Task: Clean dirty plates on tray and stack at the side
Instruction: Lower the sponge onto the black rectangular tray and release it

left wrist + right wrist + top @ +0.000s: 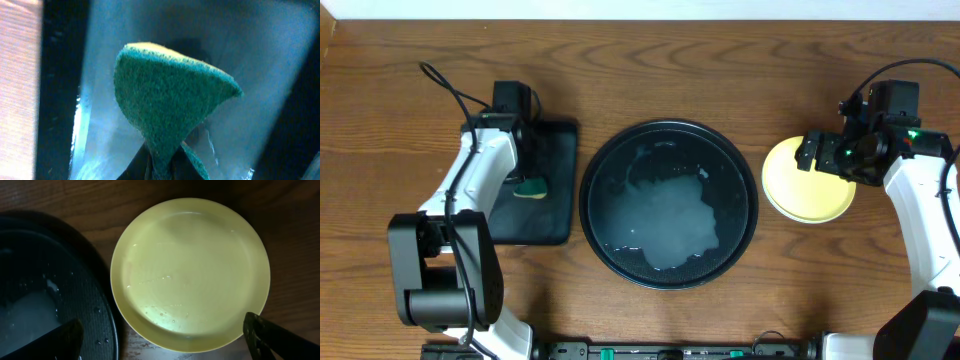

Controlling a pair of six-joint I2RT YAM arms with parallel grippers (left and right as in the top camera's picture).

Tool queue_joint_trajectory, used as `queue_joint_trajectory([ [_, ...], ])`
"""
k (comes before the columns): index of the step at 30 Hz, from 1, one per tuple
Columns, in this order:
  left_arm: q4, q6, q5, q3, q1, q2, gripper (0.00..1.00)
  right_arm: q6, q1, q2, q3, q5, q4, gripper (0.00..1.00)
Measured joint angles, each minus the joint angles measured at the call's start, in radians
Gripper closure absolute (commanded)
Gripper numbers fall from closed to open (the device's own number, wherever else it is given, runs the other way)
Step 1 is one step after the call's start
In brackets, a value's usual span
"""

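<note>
Yellow is the only plate colour showing from overhead: one yellow plate [795, 190] sits on the wooden table [720, 60] just off the 3 o'clock rim of the round tray [584, 200]. The tray floor carries a pale wet film and no plates. Whether the two mint plates lie beneath the yellow one I cannot tell. The right gripper [815, 152] hovers over the plate. At the round tray's 9 o'clock, the left gripper [527, 178] hangs over the rectangular tray [555, 215] with the green sponge [531, 188].

From the left wrist, the sponge [170, 105] fills the middle of the frame. It fans wide at 12 o'clock and is squeezed to a narrow waist at 6 o'clock, so the left gripper reads as clamped on it. It looks soft and wet.

From the right wrist, the plate [190, 270] lies face up with droplets and a sheen near its 6 o'clock, and the tray rim [105, 310] is close by at 8 o'clock. The right gripper [162, 322] has its fingers wide apart, holding nothing.

The plate looks stiff, light and slick with water. Because it lies flat, the raised rim is probably the only purchase. The 3 to 5 o'clock side, clear of the tray, seems best, with one finger under the lip and one on the inner slope. A wet rim could slide out of a shallow pinch.
</note>
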Motion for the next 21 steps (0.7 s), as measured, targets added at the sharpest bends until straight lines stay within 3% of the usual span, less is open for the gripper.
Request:
queue_joint_trajectory([
  [2,0.035,0.015,0.001,-0.038,0.000,0.001,0.91,0.000,0.000,0.000,0.000,0.000,-0.005,0.01],
  [3,0.039,0.019,0.001,-0.044,0.000,0.001,0.83,0.000,0.000,0.000,0.000,0.000,-0.006,0.01],
  [7,0.045,0.043,0.000,-0.060,0.000,0.004,0.35,0.000,0.000,0.000,0.000,0.000,-0.009,0.01],
  [8,0.047,0.045,0.000,-0.060,0.000,0.004,0.31,0.000,0.000,0.000,0.000,0.000,-0.009,0.01],
  [16,-0.059,0.050,0.001,-0.004,0.000,-0.015,0.28,-0.005,0.000,-0.002,0.000,-0.002,-0.005,0.01],
  [21,-0.120,0.047,0.006,0.065,0.000,-0.176,0.27,-0.006,0.001,-0.041,0.004,-0.016,-0.011,0.01],
])
